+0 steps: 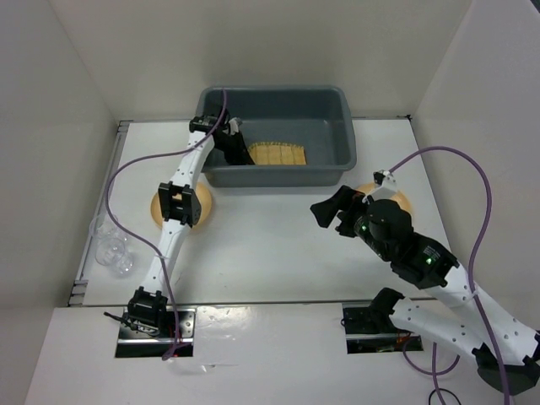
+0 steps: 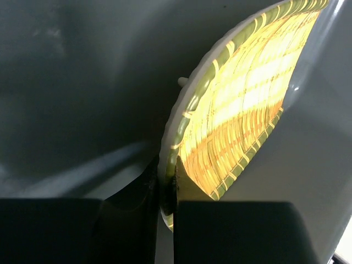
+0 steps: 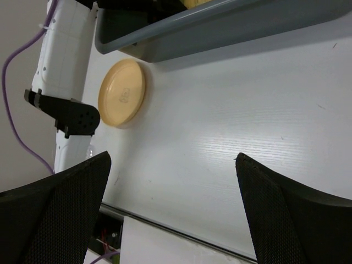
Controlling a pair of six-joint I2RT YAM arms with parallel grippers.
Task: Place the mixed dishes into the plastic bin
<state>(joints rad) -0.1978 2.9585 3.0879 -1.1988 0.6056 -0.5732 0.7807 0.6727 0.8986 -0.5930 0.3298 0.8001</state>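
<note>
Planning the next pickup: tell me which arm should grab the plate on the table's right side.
Right. The right gripper is open and empty, hovering high above the table. The left gripper is inside the bin, shut on the tray.

- We see white shells and black joints on the left arm (image 1: 173, 232) and right arm (image 1: 456, 295).
- We see a purple cable (image 1: 443, 149) trailing along each.
- We note black, finely dotted fingers (image 3: 60, 214) on the right end effector (image 3: 172, 158).

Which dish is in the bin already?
The yellow slatted tray, pinched by the left fingers; the left plate and right plate lie on the table.
</note>
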